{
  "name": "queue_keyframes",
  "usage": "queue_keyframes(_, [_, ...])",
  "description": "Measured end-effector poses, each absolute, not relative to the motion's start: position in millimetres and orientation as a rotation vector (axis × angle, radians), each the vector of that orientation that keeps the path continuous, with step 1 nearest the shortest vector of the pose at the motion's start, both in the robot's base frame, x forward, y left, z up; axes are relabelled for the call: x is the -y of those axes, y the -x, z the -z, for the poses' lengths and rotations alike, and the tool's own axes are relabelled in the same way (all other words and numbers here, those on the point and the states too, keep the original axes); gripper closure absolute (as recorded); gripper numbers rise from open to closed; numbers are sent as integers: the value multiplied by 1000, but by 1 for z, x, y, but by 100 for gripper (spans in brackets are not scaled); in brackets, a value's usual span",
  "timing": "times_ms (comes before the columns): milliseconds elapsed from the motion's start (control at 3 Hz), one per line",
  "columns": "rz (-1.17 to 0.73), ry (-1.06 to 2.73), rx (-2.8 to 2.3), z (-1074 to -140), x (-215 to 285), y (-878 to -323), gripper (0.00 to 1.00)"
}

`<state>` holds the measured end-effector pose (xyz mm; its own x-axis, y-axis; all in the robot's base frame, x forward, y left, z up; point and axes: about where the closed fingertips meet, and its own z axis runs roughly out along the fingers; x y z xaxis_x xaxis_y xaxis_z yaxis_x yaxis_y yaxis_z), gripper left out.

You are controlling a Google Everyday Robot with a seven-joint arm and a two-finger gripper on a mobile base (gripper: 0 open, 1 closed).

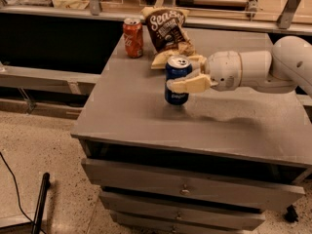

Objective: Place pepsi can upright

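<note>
Glossy blue aluminium pepsi can (pixel 177 97) with silver metal rim, being released by the matt cream plastic gripper (pixel 178 75) of a smooth white arm (pixel 253 69) at the middle of the matt grey cabinet top (pixel 126 116); far left, shiny red can (pixel 132 38) and crinkled glossy snack bag (pixel 166 30).

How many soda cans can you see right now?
2: the pepsi can, upright in the opening gripper, centre of view; the red soda can, standing back left. None seems hidden.
</note>
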<state>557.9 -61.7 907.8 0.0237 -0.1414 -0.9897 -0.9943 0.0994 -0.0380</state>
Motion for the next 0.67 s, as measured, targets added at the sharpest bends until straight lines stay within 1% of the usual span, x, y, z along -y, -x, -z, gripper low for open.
queue_keyframes(667, [-998,1246,-1338,-899,72,-561,12])
